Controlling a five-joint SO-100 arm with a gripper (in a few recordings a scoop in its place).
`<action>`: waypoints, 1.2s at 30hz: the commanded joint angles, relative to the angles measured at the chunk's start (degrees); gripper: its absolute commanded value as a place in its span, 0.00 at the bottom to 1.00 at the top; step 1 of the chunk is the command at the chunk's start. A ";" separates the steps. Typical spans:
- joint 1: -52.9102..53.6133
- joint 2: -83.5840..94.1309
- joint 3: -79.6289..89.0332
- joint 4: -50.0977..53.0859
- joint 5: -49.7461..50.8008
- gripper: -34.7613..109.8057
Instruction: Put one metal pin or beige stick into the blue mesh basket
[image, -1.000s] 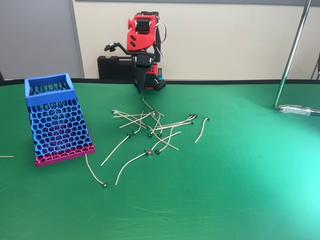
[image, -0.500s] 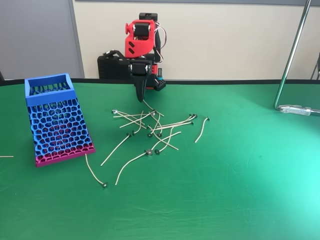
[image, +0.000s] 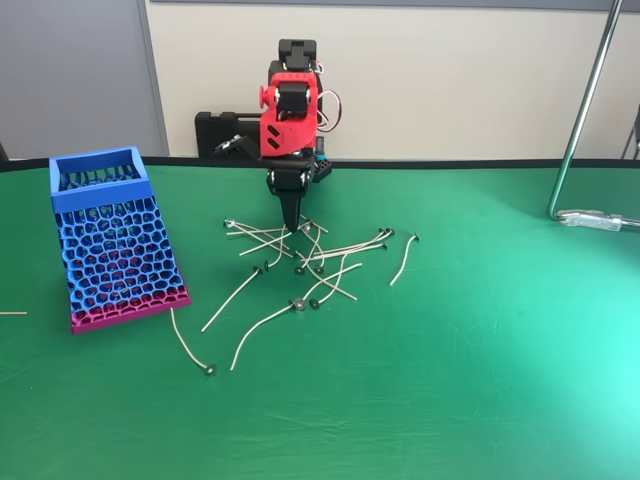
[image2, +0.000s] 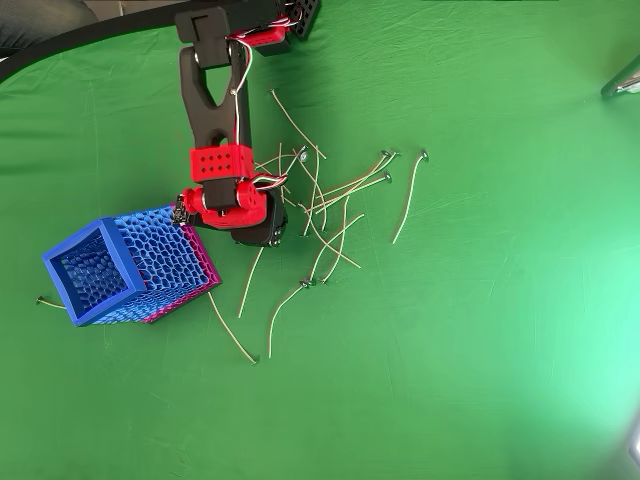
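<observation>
Downward over the scattered beige sticks points the red-and-black arm's gripper, its fingers drawn narrow together with nothing visibly between them. Well to the left in the fixed view, the tall blue honeycomb-mesh plastic basket with a magenta base band stands on the green cloth table.

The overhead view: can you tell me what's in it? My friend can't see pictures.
A red and black robot arm reaches over a scattered pile of thin beige sticks on a green table. A blue mesh basket stands left of the pile.
</observation>
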 joint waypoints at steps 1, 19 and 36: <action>-0.88 0.35 -2.64 0.26 0.18 0.36; -1.76 -9.14 -11.34 0.00 -1.32 0.35; -2.37 -15.91 -15.38 0.00 -2.29 0.34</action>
